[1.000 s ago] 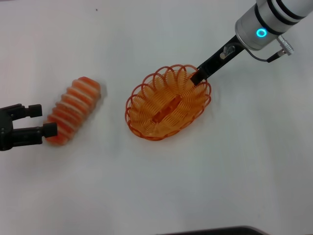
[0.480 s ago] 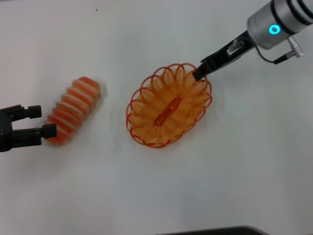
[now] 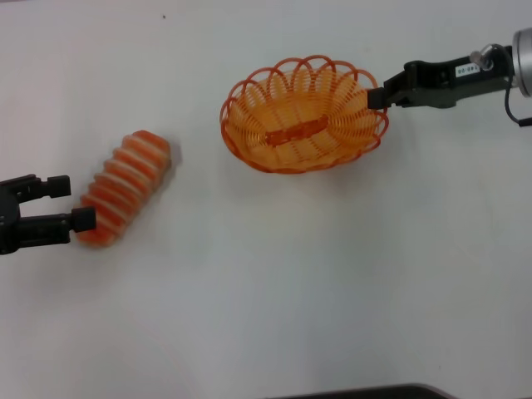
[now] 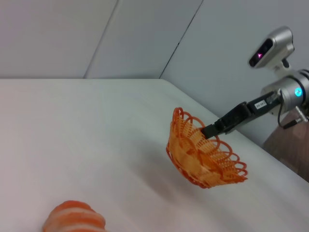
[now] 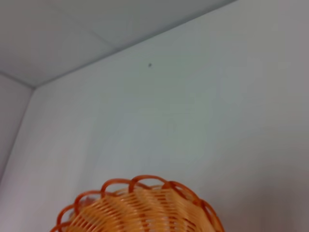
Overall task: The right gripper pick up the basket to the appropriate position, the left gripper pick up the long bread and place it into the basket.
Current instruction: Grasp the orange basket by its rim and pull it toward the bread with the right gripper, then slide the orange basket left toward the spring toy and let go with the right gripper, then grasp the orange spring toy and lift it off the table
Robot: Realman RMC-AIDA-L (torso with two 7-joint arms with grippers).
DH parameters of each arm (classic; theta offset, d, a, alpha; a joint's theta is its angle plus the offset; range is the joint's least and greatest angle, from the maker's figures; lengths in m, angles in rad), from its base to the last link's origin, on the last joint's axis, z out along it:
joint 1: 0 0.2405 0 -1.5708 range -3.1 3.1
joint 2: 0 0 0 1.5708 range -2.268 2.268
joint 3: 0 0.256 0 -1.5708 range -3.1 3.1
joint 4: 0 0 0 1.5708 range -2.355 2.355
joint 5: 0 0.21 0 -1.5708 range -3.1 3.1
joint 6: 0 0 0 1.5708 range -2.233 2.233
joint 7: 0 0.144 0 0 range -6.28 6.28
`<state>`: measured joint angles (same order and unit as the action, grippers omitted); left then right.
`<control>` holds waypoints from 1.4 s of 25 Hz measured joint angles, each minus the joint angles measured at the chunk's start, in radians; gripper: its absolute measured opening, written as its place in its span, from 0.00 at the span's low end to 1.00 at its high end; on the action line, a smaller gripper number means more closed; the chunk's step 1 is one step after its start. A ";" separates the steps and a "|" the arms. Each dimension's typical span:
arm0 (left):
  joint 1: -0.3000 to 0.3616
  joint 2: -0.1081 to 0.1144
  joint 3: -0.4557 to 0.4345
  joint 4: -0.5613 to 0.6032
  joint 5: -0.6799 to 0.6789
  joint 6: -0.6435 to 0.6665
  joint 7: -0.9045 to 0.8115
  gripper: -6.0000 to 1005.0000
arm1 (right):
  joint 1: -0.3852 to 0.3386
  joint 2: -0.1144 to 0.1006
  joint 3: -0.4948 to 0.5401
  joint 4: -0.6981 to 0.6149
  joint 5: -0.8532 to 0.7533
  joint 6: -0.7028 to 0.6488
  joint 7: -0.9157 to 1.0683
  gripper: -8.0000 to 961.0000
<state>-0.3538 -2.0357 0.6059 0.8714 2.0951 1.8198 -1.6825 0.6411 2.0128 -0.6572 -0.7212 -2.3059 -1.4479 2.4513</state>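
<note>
The orange openwork basket (image 3: 303,116) hangs in the air above the white table, held by its right rim. My right gripper (image 3: 384,94), with a small white label on its arm, is shut on that rim. The basket also shows in the left wrist view (image 4: 203,157), tilted and lifted, and in the right wrist view (image 5: 140,208). The long bread (image 3: 125,187), orange-red with cream stripes, lies on the table at the left; its end shows in the left wrist view (image 4: 75,221). My left gripper (image 3: 71,202) is open, its fingertips at the bread's near-left end.
The white table (image 3: 274,291) spreads all around. A dark edge (image 3: 357,392) shows at the bottom of the head view. Grey walls stand beyond the table in the left wrist view (image 4: 96,34).
My right gripper has lifted the basket off the table and swung it up and to the right, tilting it. The left gripper and the bread have not moved.
</note>
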 joint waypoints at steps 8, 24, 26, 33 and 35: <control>-0.011 -0.001 0.000 0.000 0.001 0.001 0.000 0.91 | -0.040 0.042 0.017 0.077 0.045 0.096 -0.022 0.06; -0.009 -0.004 0.000 0.000 -0.002 0.001 0.000 0.91 | -0.071 0.053 0.084 0.126 0.118 0.128 -0.042 0.39; -0.008 -0.003 0.000 0.000 -0.003 0.001 0.000 0.91 | -0.084 0.038 0.091 0.109 0.165 0.113 -0.052 0.44; -0.005 -0.002 -0.013 0.000 -0.004 0.002 -0.001 0.91 | -0.125 0.001 0.099 -0.020 0.411 -0.063 -0.301 0.62; -0.008 -0.002 -0.014 0.000 -0.004 0.002 -0.001 0.91 | -0.126 -0.001 0.090 -0.064 0.434 -0.156 -0.452 0.69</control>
<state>-0.3614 -2.0372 0.5922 0.8712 2.0909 1.8221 -1.6836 0.5155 2.0115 -0.5675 -0.7851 -1.8718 -1.6037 1.9994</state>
